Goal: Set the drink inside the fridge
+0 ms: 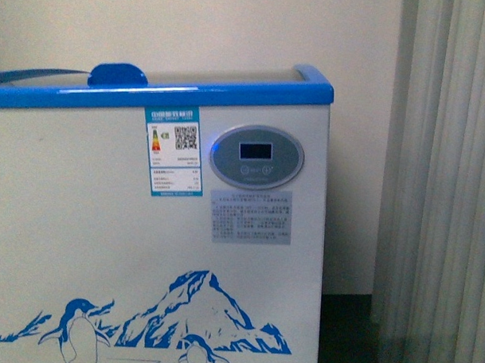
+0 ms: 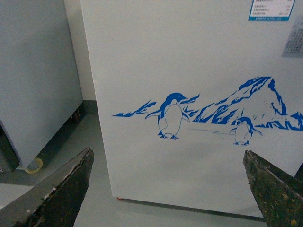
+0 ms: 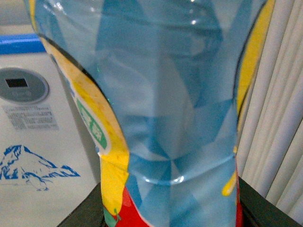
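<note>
Closest in, the right end effector [image 3: 173, 210] is clamped on the drink [image 3: 161, 109]. Its dark fingers [image 3: 83, 210] press the bottle from both sides, and the blue label [image 3: 156, 75] fills the right wrist view. The cap is out of frame, so I cannot tell which way up the bottle sits. The left end effector [image 2: 168, 158] is spread wide and holds nothing. It faces the penguin decal [image 2: 171, 116] low on the fridge [image 2: 189, 56], with a grey cabinet [image 2: 33, 80] off to one side.

Further off, the drink is outside the fridge, near the front corner by the display panel [image 1: 256, 156], with the curtain [image 1: 441, 196] just beyond it. Neither arm shows in the front view.

Highest and farthest are the blue handle [image 1: 117, 73] and the curved sliding lids [image 1: 222, 74]. I cannot tell whether either is slid open.

The risks, as I judge them:
- The thin plastic may flex and slip in the grip during a lift.
- The bottle may knock the blue rim [image 1: 230, 92] if it is raised too little.
- It may strike glass if the lid is closed.
- A wide swing may snag the curtain.
</note>
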`<state>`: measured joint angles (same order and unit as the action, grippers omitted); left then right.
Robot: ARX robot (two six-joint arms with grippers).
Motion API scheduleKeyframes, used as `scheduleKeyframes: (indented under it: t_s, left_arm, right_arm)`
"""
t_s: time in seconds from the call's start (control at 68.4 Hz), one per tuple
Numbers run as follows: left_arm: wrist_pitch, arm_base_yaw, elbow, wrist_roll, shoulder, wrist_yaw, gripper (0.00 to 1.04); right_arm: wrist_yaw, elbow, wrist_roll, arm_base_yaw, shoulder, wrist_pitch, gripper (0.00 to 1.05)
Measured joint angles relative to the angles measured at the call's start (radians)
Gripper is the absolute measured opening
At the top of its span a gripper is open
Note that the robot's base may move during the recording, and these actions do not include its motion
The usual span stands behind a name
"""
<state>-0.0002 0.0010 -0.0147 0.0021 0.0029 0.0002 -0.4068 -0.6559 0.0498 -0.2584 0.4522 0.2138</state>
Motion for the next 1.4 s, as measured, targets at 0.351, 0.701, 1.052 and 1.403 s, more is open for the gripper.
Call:
scheduleKeyframes:
  t_s: [0.351, 0.701, 1.052, 1.403]
  left_arm:
    - [0.000, 0.000, 0.000, 0.000, 0.000, 0.000, 0.97]
    - [0.000, 0.000, 0.000, 0.000, 0.000, -0.001, 0.97]
    - [-0.150, -0.010, -0.063, -0.124, 0.101, -0.028, 0.97]
    - [0.587, 0.028, -0.273, -0.115, 0.991, 0.141, 0.97]
  right_arm:
    - [0.000, -0.001, -0.002, 0.000, -0.003, 0.000, 0.42]
    - [0.000, -0.001, -0.003, 0.000, -0.003, 0.000, 0.42]
    - [0.000, -0.001, -0.003, 0.000, -0.003, -0.001, 0.42]
    - [0.000, -0.001, -0.003, 0.000, -0.003, -0.001, 0.42]
